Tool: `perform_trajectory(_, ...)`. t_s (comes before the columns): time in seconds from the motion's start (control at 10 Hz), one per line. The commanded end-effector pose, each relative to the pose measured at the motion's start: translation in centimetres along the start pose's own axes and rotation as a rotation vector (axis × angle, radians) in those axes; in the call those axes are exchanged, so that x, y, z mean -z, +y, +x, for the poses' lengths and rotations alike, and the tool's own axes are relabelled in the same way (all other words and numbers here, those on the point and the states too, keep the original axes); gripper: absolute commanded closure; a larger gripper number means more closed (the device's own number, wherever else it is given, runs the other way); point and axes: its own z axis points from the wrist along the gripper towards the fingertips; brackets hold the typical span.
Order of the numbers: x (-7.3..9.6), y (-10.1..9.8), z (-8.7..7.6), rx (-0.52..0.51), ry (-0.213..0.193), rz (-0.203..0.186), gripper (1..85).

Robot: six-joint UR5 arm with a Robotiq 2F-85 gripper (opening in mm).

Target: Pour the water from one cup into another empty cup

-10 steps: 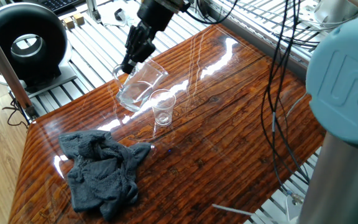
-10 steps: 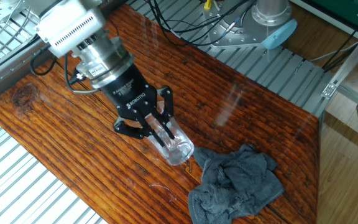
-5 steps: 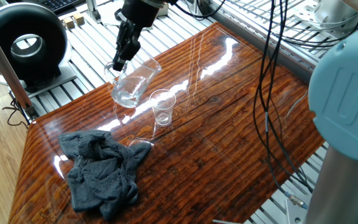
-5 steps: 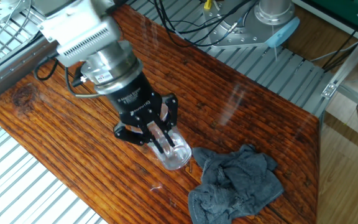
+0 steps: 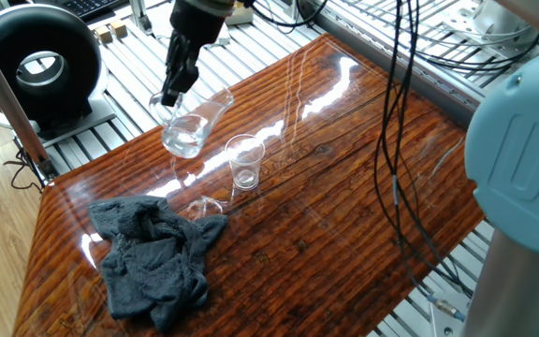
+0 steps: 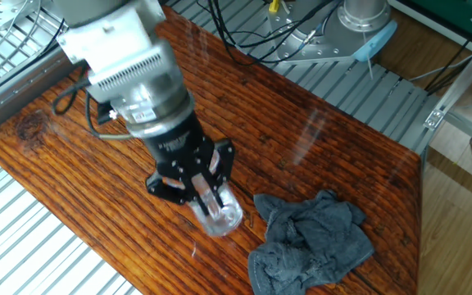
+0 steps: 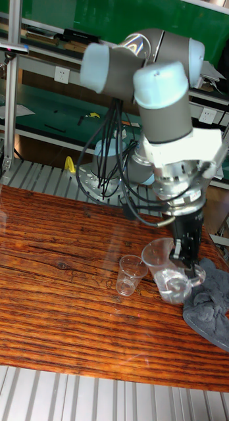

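Note:
My gripper [image 5: 171, 94] is shut on the handle of one cup, the large clear glass mug [image 5: 195, 122], and holds it tilted well above the wooden table [image 5: 344, 187]. Its mouth points toward the other cup. A little water [image 5: 183, 142] glints at the mug's low end. The small empty tumbler [image 5: 244, 161] stands upright on the table just right of the mug. In the tall fixed view the gripper [image 7: 183, 256] comes down from above onto the mug [image 7: 168, 270], with the tumbler [image 7: 130, 273] to its left. In the other fixed view the gripper [image 6: 201, 182] and mug [image 6: 218, 215] hide the tumbler.
A crumpled grey cloth [image 5: 152, 257] lies on the table near the mug, also the cloth [image 7: 213, 299] at the right. A black round device [image 5: 40, 61] sits off the table's left corner. Cables [image 5: 400, 112] hang over the right side by the robot base [image 5: 522, 140].
The gripper has carried the tilted mug slightly left, away from the tumbler, at about the same height. The tumbler and cloth have stayed put.

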Motion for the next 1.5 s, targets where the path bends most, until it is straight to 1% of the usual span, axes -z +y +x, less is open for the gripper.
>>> perform_trajectory(0.0,-1.9,-0.8,-0.7,0.005,0.006,0.036,84.7)
perform_trajectory(0.1,-2.9,-0.8,-1.1,0.003,-0.003,0.043,84.7)
perform_trajectory(0.2,-4.1,-1.3,-0.7,-0.009,0.019,0.068,84.7)
perform_trajectory(0.4,-6.0,-1.5,0.2,-0.014,0.058,0.094,84.7)
perform_trajectory(0.5,-6.4,-1.4,0.9,-0.018,0.093,0.110,84.7)
perform_trajectory(0.6,-6.7,-1.4,2.1,-0.015,0.146,0.133,84.7)
perform_trajectory(0.7,-7.0,-1.4,2.8,-0.012,0.182,0.154,84.7)
perform_trajectory(0.8,-7.3,-1.2,3.5,-0.003,0.210,0.167,84.7)
perform_trajectory(0.9,-7.6,-0.7,3.9,-0.002,0.226,0.154,84.7)
perform_trajectory(1.0,-7.6,-0.7,3.9,0.020,0.230,0.150,84.7)
perform_trajectory(1.3,-7.6,-0.6,4.1,0.049,0.242,0.152,84.7)
perform_trajectory(1.4,-7.6,-0.9,4.5,0.042,0.253,0.160,84.7)
